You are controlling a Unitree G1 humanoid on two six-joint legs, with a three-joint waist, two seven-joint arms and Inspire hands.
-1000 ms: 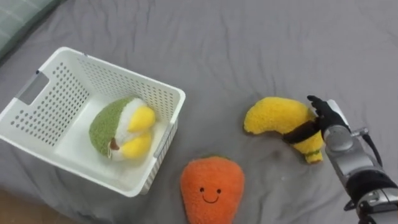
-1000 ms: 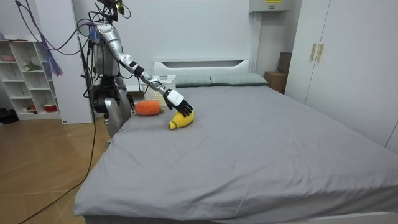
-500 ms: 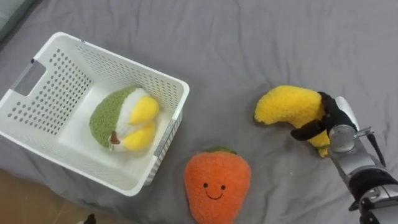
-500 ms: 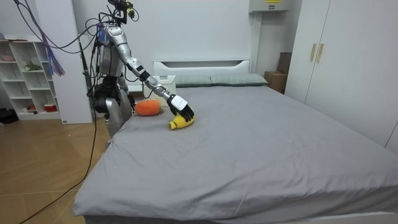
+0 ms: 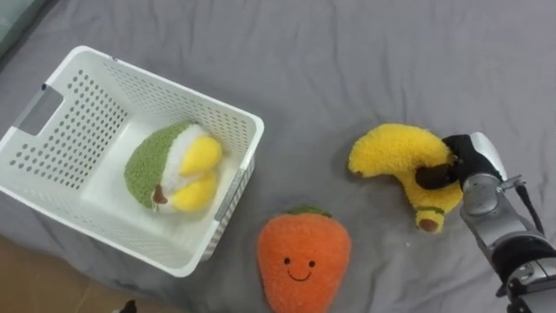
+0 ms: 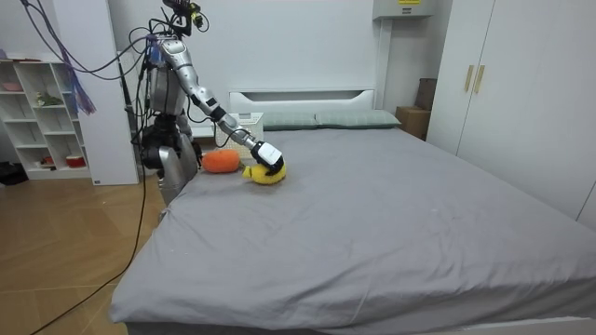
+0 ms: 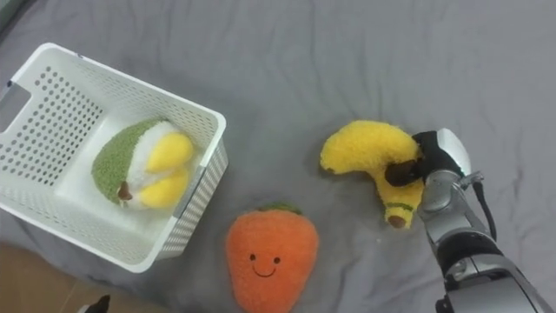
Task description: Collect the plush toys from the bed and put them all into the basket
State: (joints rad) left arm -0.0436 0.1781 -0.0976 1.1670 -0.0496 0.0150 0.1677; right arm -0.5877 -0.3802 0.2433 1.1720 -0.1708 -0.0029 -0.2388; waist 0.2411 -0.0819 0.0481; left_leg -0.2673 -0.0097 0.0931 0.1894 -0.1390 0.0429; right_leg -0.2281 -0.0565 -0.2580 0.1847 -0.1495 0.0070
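Observation:
A yellow plush banana (image 5: pixel 395 159) (image 7: pixel 363 150) lies on the grey bed (image 5: pixel 347 61) at the right. My right hand (image 5: pixel 460 165) (image 7: pixel 430 156) has its fingers curled round the banana's lower end. An orange plush carrot with a smiling face (image 5: pixel 302 261) (image 7: pixel 269 256) lies near the bed's front edge. At the left stands a white perforated basket (image 5: pixel 52 122) (image 7: pixel 35 96) holding a green, white and yellow plush toy (image 5: pixel 169 172). In the room view I stand at the bed's corner, right arm stretched out to the banana (image 6: pixel 265 173).
The grey sheet stretches away behind the toys. A pillow edge (image 5: pixel 13 13) shows at the top left. In the room view there are a shelf unit (image 6: pixel 42 112) at the room view's left and a wardrobe (image 6: pixel 503 84) at its right.
My right hand's fingers have curled round the banana. The banana has turned and bent a little in the grip. The camera moved a little early on.

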